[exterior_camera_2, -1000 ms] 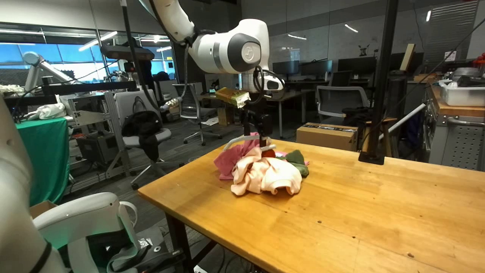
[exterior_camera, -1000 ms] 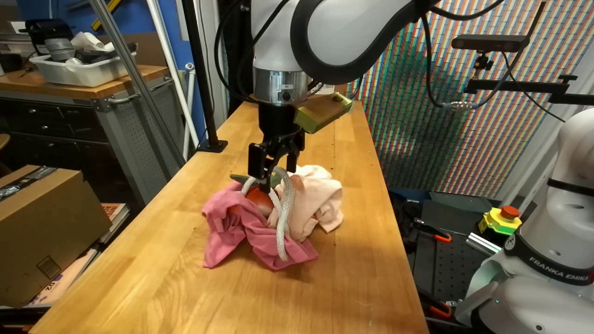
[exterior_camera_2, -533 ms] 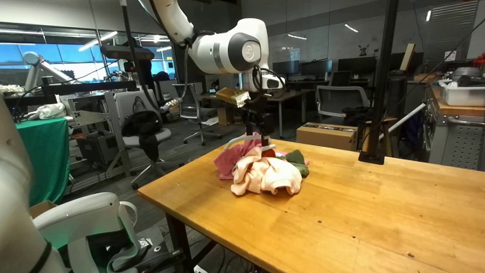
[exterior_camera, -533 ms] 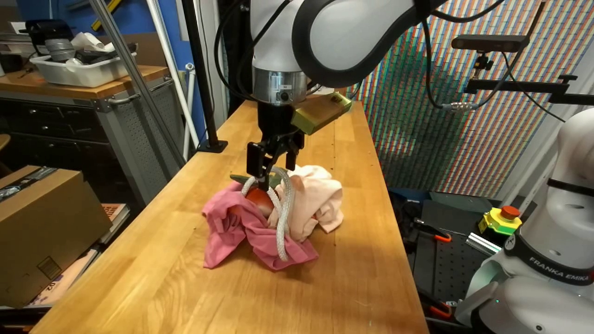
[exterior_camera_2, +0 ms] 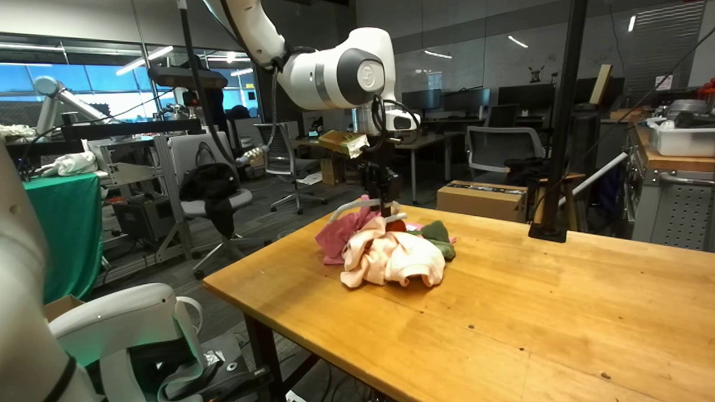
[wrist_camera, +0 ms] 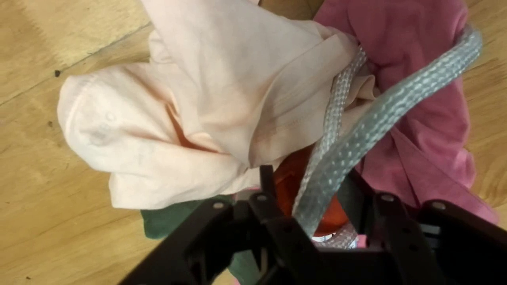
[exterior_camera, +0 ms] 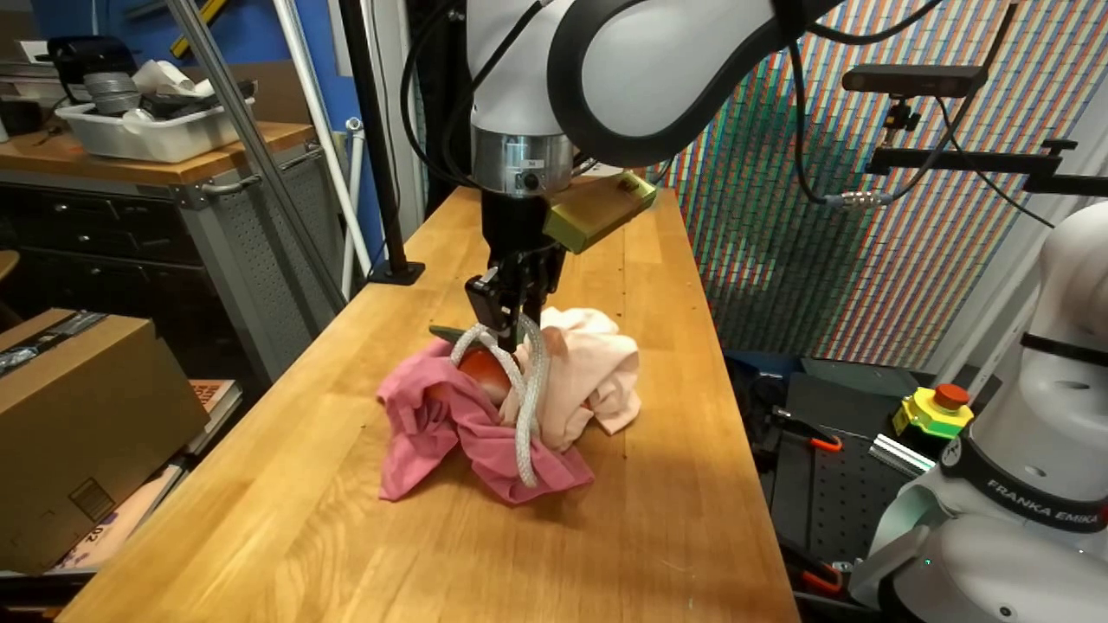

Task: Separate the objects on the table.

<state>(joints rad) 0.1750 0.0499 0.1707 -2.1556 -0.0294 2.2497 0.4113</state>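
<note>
The red object (exterior_camera: 481, 370) sits amid cloth heaped on the bench (exterior_camera: 303, 536), partly covered, so its kind cannot be told. A grey-white braided rope (wrist_camera: 366, 134) arches over it in loops. The pink cloth (exterior_camera: 441, 407) lies along one side of it, with a strand of the rope trailing down over the fabric. The peach cloth (exterior_camera_2: 394, 259) is bunched on the opposite side of it, and a green cloth (exterior_camera_2: 437, 230) shows near it, partly beneath the peach folds.

The claw (wrist_camera: 309, 184) points down just above the red object. In the wrist view its fingers (wrist_camera: 267, 180) stand a little apart, rope running through the gap and a strip of red showing beside the rope; whether either finger touches the rope cannot be told. Higher than the red object, a gold-coloured block (exterior_camera: 600, 210) juts out at the end of the white arm (exterior_camera: 515, 78). A black pole (exterior_camera_2: 561, 134) rises from the bench, well apart from the red object. Also well apart, beyond the bench edge, stands a taped cardboard box (exterior_camera_2: 483, 202).
</note>
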